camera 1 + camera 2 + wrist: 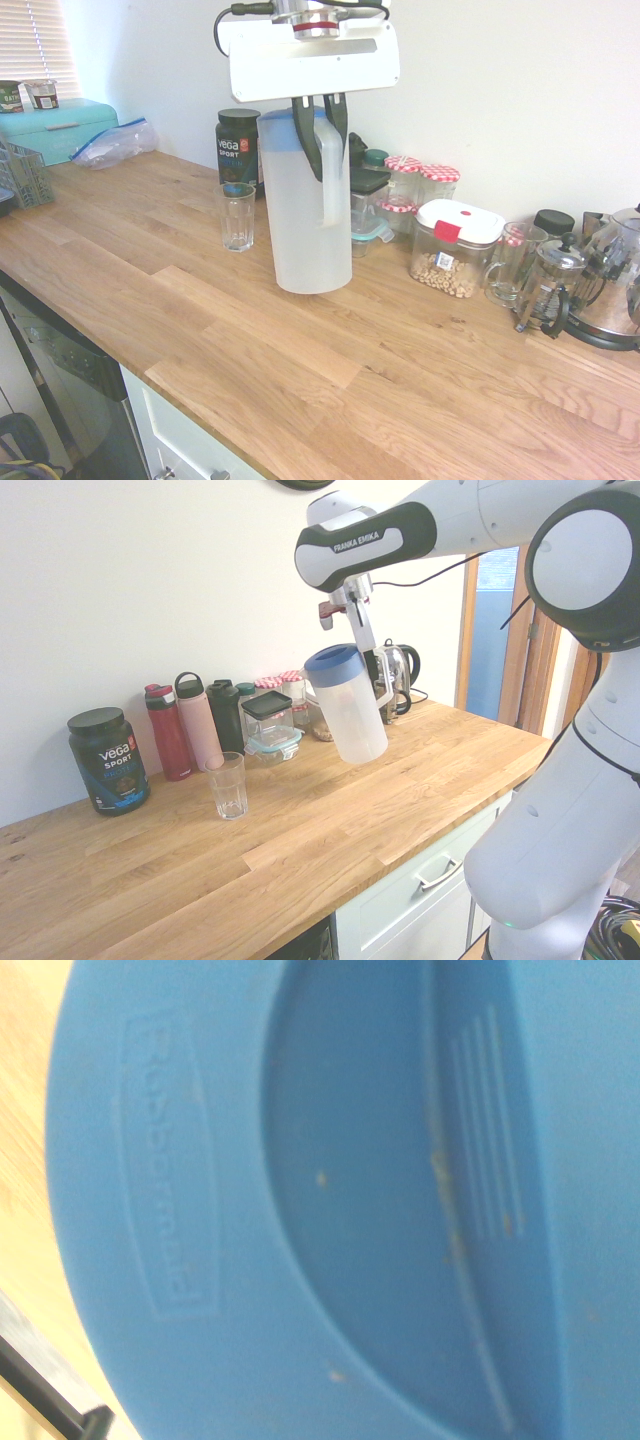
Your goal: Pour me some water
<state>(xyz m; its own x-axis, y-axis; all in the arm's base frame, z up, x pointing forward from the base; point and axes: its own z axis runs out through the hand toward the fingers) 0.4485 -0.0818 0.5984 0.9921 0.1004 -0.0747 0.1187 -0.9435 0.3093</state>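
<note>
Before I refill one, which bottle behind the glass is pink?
The middle bottle, pale pink with a black loop lid; the red bottle stands beside it toward the protein tub, the black bottle on its other side.

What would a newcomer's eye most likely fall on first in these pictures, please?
Probably the tall frosted pitcher with its blue lid, hanging tilted in the air above the wooden counter, gripped at its handle by the white arm's gripper. Next comes the empty drinking glass standing alone on the counter, near the pitcher and in front of the row of bottles and jars along the wall.
</note>
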